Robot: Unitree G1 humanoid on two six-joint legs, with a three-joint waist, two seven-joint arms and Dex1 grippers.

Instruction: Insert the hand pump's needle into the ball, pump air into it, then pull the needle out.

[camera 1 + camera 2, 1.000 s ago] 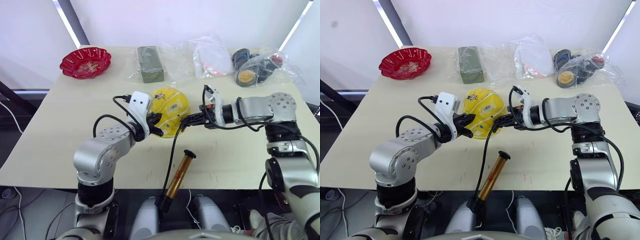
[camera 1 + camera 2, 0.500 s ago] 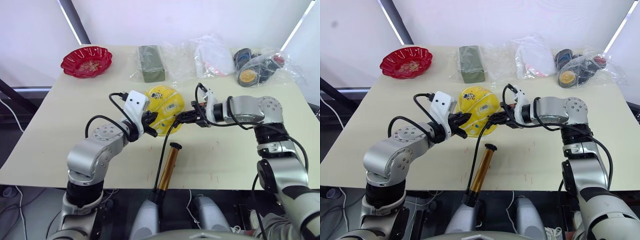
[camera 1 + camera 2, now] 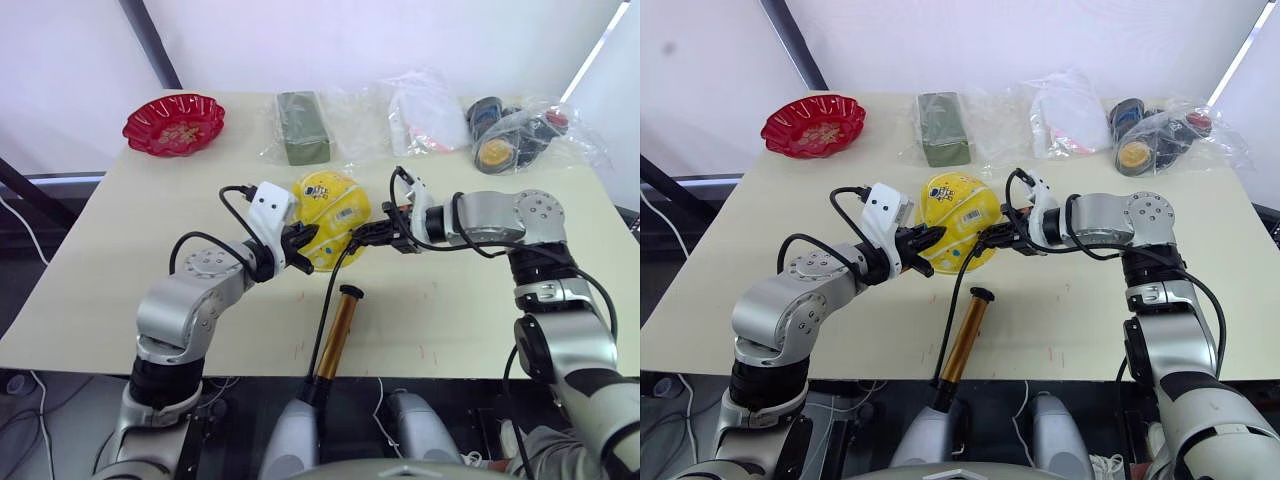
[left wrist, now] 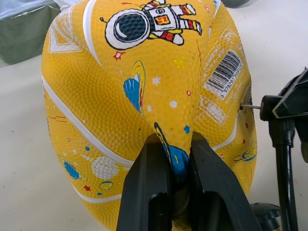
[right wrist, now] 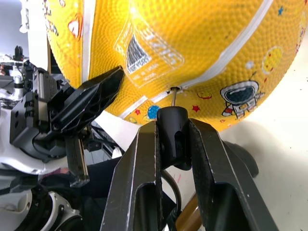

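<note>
1. The right gripper (image 5: 174, 144) was clamped on the small black fitting of the needle (image 5: 173, 98), its two fingers pressed against either side of it. The thin metal tip ran straight from the fitting to a small valve hole in the ball (image 5: 202, 48), just below the printed barcode label, and its end was at or just inside that hole.

2. The left gripper (image 4: 169, 173) was pinching a fold of the ball's skin between its fingers, holding the soft, sagging ball off the table (image 3: 470, 300) on the side away from the needle.

3. Compared with a second earlier, both arms and the ball had drifted toward the robot's left, and over the last half second the pose barely altered. The pump's cylinder had also swung closer to upright on the table edge as the hose dragged it along.

4. I judged this to mean the insertion was being finished or had just seated: the needle was lined up with the valve and the two grippers opposed each other across the ball, so pumping could not be far off.

5. Further out, the hand pump (image 3: 335, 335) lay on the near table edge, well apart from both grippers, its black hose (image 3: 335, 285) rising to the needle fitting. Its hose end hung past the edge toward the robot, untouched.
</note>
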